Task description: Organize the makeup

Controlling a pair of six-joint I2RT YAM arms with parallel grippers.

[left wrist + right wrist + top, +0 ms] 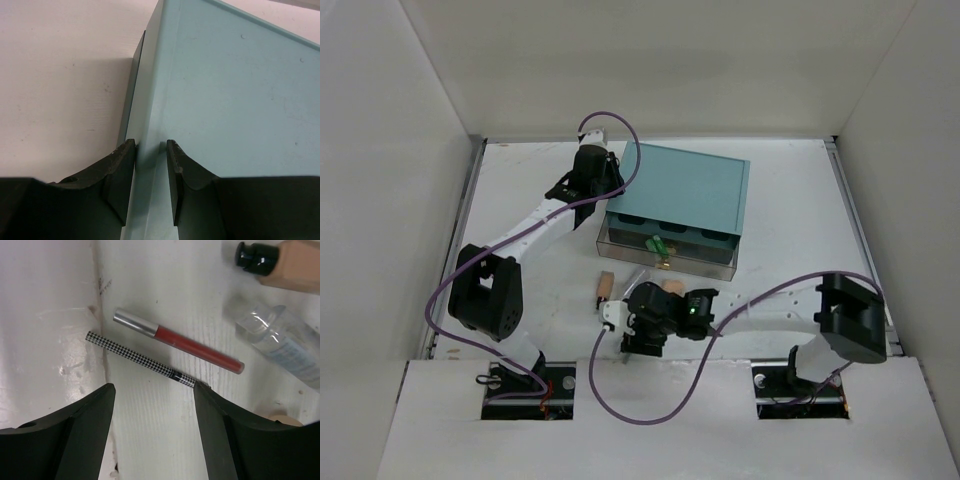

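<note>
My right gripper (154,390) hangs open just above the table, nothing between its fingers. Its right fingertip (201,388) meets the end of a grey checkered pencil (140,359). A red pencil (195,346) with a silver cap lies just beyond it. Further right are a clear tube (280,342), a tan tube (295,262) with a black cap, and a sliver of the peach sponge (282,418). From above, the right gripper (638,340) sits in front of the tan tube (605,287) and sponge (672,286). Green tubes (655,243) lie in the clear drawer (620,238). My left gripper (151,145) clamps the teal box's (230,100) left edge.
The teal box (685,188) stands at the back centre with its clear drawer pulled out toward the arms. White walls enclose the table on three sides. The right arm's purple cable (620,400) loops over the near edge.
</note>
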